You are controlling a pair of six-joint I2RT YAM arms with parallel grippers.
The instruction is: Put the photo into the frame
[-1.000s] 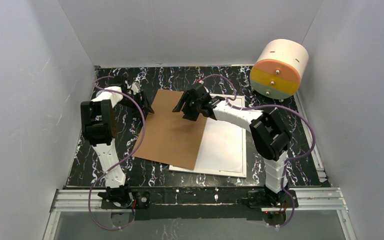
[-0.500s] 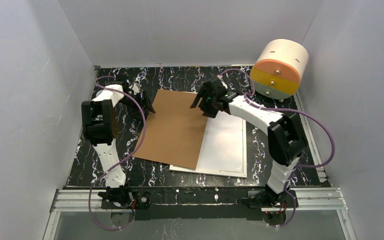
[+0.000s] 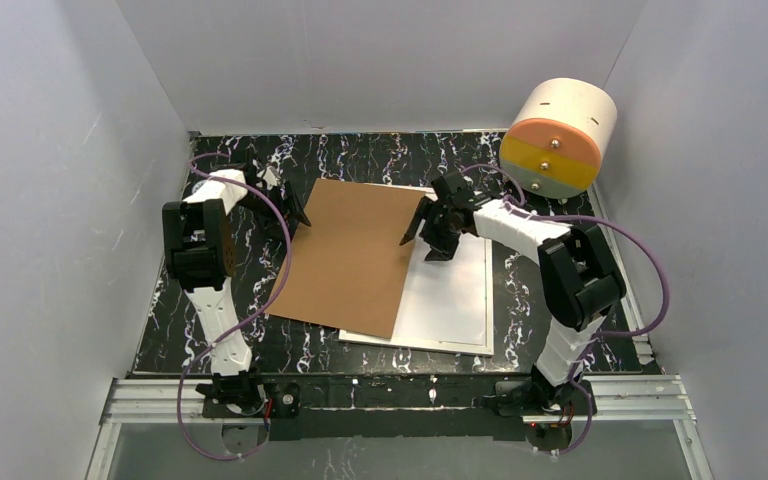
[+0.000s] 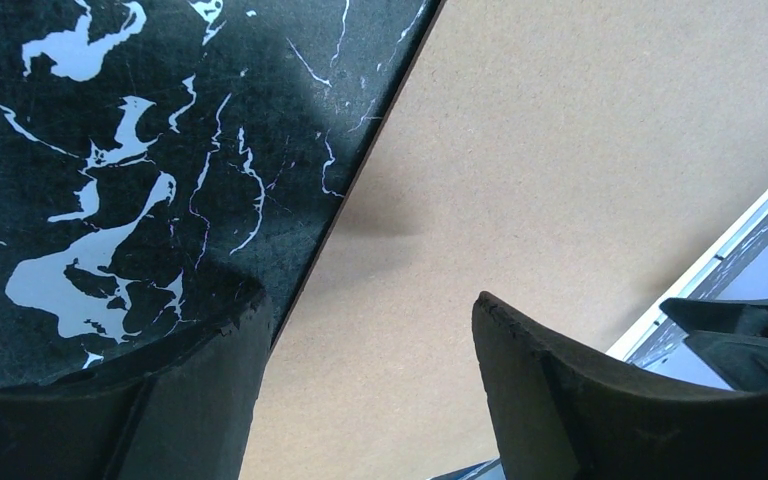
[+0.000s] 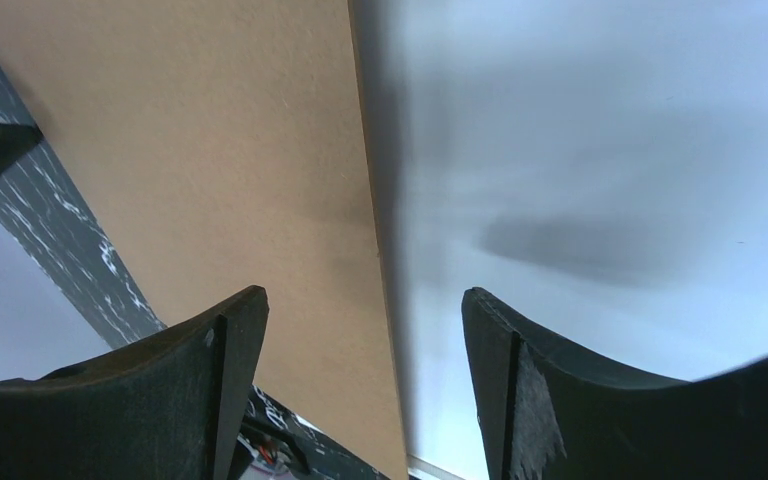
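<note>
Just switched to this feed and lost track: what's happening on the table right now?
Both grippers are open and hold nothing. The left gripper sits over the left edge of the brown backing board, the right gripper over its right edge. The board lies skewed, half covering the frame. No photo shows in any view.

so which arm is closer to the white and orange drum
Right. The right arm reaches to the right edge of the brown board, just front-left of the drum; the left arm is at the board's left edge, farther away.
</note>
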